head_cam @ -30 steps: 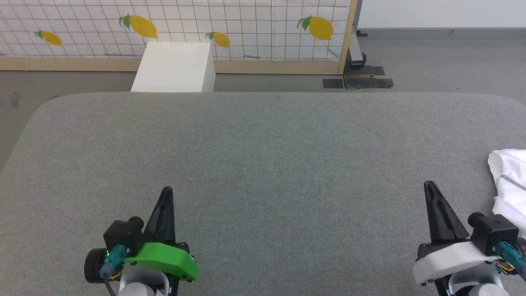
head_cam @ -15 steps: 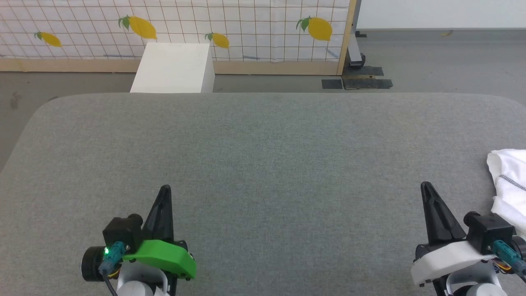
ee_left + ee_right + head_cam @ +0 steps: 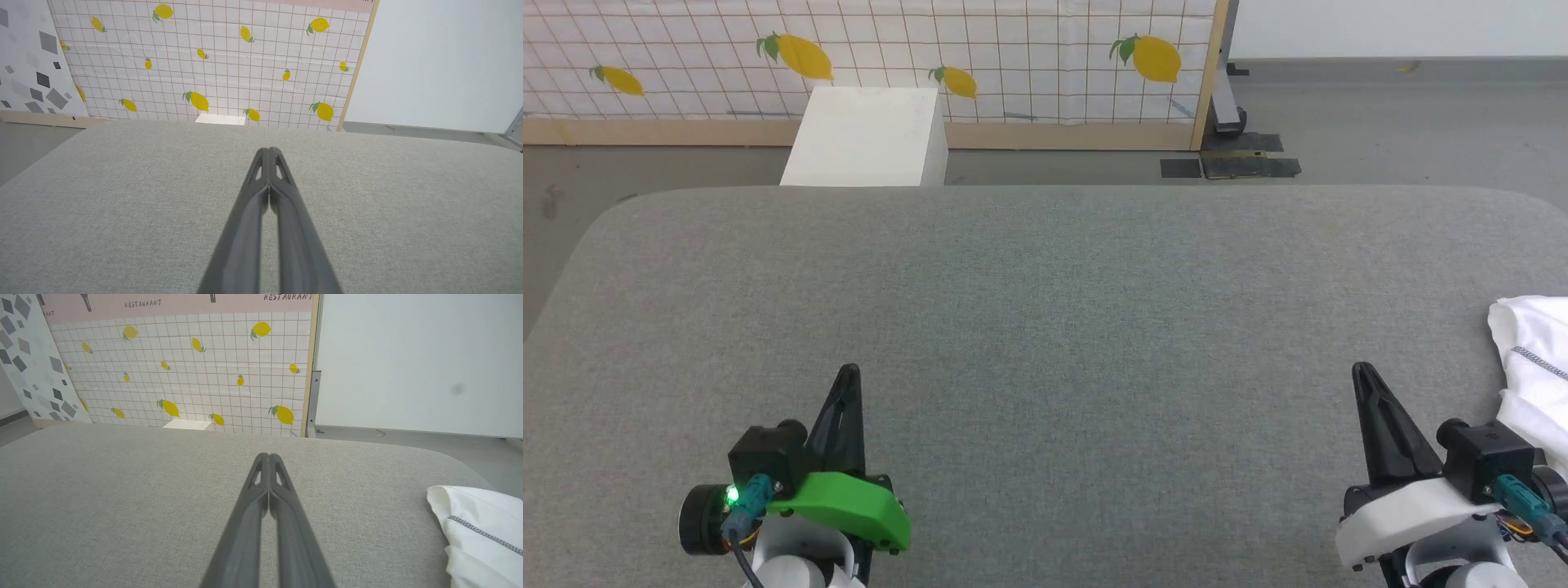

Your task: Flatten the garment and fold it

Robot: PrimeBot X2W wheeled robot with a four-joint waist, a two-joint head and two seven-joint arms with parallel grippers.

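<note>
Little has changed in the last second. The head view has drifted a touch, and the left claw (image 3: 848, 371) and right claw (image 3: 1360, 369) sit almost where they were, fingers pressed together and holding nothing, low over the grey padded counter (image 3: 1045, 286). Flattening looks not yet begun. The white shirt (image 3: 1531, 359) lies bunched at the counter's right edge, near the right claw's right side, clear of its fingertips and well apart from the left claw.
</note>
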